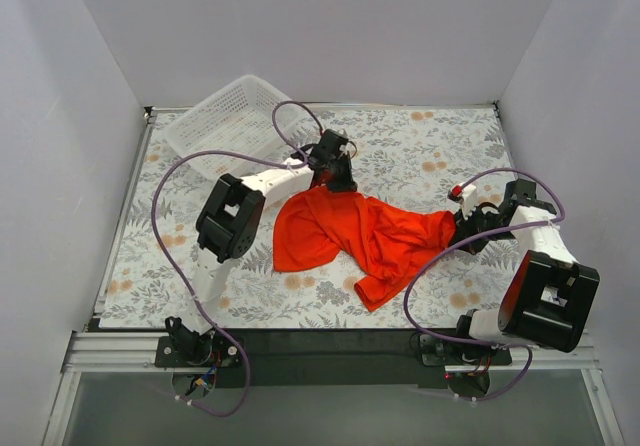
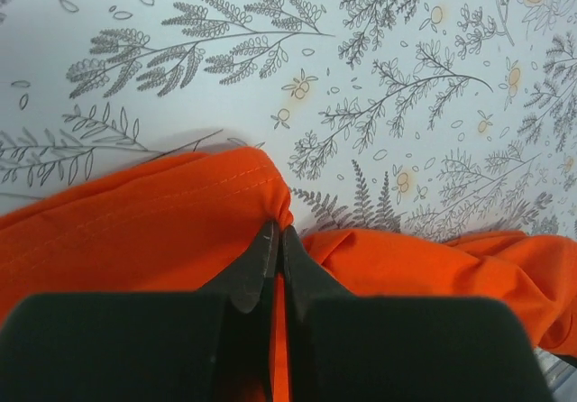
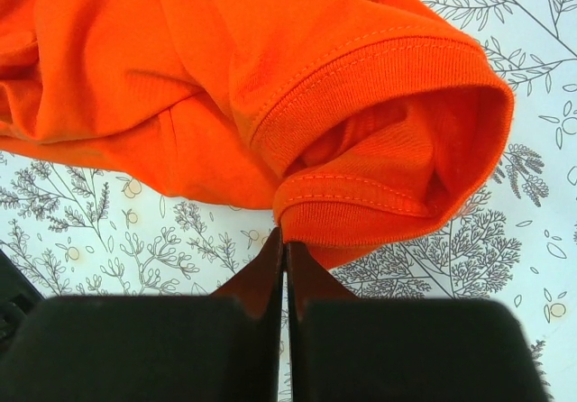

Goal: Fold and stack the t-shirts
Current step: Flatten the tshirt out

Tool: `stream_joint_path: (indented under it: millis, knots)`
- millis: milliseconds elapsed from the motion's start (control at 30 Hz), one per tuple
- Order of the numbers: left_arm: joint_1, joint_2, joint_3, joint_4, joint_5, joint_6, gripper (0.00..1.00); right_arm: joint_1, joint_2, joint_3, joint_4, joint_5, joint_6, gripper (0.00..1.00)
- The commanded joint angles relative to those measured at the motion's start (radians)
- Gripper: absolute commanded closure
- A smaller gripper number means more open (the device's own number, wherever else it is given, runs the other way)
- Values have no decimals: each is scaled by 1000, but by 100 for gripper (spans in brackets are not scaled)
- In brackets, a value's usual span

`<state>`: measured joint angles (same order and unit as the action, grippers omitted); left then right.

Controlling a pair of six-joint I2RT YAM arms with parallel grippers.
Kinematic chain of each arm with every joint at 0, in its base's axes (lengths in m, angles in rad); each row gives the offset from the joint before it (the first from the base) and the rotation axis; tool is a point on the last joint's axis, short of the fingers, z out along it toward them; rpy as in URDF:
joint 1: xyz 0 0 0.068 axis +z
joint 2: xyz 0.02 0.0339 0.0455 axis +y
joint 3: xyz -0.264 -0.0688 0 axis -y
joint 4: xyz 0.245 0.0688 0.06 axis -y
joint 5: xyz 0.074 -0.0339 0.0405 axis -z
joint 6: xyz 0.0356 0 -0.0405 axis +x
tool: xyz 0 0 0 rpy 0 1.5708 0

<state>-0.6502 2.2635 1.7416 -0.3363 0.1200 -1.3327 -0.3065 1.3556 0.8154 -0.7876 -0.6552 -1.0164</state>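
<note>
Top external | we see t-shirt (image 1: 350, 231) stretched between both claws | left claw (image 2: 275, 240) clamped on its hem | right claw (image 3: 281, 240) clamped on cuff

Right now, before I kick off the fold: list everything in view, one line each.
t-shirt: one, plain orange-red, crumpled across the middle of the table between the two arms
basket: one, white plastic lattice, far-left corner of the table, tilted, apart from the shirt
table cover: one, white with grey and orange floral print, under everything
cables: two, purple, one looping along each arm
left arm: one, black and white, reaching from the near-left base to the shirt's far edge
right arm: one, black and white, reaching from the near-right base to the shirt's right end
left pincer: one, black, shut on a hemmed edge of the shirt
right pincer: one, black, shut on the sleeve cuff
</note>
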Motion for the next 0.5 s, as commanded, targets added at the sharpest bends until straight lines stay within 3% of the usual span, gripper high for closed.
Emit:
stream_joint_path:
  millis: [0, 133, 200, 467]
  knots:
    - [0, -255, -94, 17, -71, 39, 100, -8, -33, 36, -16, -14, 16, 99]
    - [0, -477, -241, 52, -92, 59, 100, -31, -47, 73, -15, -7, 36, 99]
    - [3, -692, -489, 83, -102, 64, 100, -83, -50, 123, -15, -32, 73, 99]
    - [17, -1165, -934, 2, -65, -14, 100, -128, -23, 179, -21, -90, 104, 99]
